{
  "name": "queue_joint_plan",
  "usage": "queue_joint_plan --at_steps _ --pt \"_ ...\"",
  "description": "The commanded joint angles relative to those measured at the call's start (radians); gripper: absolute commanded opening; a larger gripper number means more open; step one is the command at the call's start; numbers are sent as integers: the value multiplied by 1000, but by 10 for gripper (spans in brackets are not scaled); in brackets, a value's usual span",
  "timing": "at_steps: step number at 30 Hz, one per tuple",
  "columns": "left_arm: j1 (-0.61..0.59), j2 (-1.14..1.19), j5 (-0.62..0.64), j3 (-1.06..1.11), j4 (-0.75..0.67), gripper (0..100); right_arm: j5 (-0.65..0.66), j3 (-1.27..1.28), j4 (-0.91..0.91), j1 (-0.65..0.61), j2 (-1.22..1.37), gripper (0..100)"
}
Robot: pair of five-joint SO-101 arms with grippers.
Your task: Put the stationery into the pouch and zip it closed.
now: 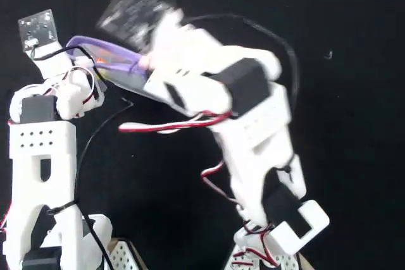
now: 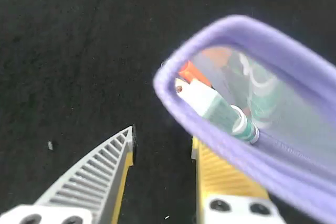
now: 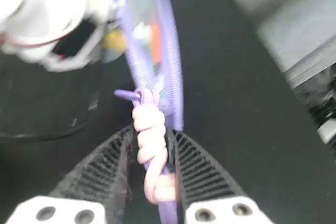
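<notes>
Black cloth (image 1: 354,124) covers the table, and 2 white arms stand side by side at its near edge. A purple zip pouch with a see-through side (image 1: 104,50) is held up off the cloth at the far end, in front of the left arm.

The left gripper (image 2: 163,142) sits at one end of the pouch with its jaws spread apart and nothing between them. Its grey ribbed finger (image 2: 94,177) stands clear of the pouch, while the pouch's purple rim (image 2: 210,135) lies across its yellow finger (image 2: 226,179).

Inside the pouch, against that same end, rest a white marker with a green band (image 2: 220,111) and an orange item (image 2: 188,71) just beside it. More stationery farther inside the pouch is too blurred to name.

The right arm reaches across the table to the pouch's other end. The right gripper (image 3: 151,137) is clamped on a pink knotted cord (image 3: 148,156), its 2 black ribbed fingers (image 3: 100,174) pressed against it from both sides. The cord is tied to a purple pull tab (image 3: 131,96) on the pouch's edge. Whether the zip is closed cannot be told.
</notes>
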Motion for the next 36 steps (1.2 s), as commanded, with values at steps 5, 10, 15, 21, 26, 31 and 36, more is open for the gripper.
queue_joint_plan --at_steps 5,10,15,21,26,31,36 --pt "7 -29 71 -4 -78 189 15 10 32 -110 -12 11" --pt "4 -31 71 -5 -80 189 -9 -71 32 -172 -12 11" --pt "-31 -31 71 -8 -91 189 -69 -111 32 -181 -13 11" --pt "-5 -31 71 -7 -129 189 -118 -130 31 -226 -68 11" --pt "24 -31 71 15 -127 189 -110 -128 28 -198 -62 11" --pt "12 -41 71 10 -95 189 -114 -130 -26 -69 13 11" --pt "13 -204 71 -15 40 189 -112 -131 -54 -28 45 11"
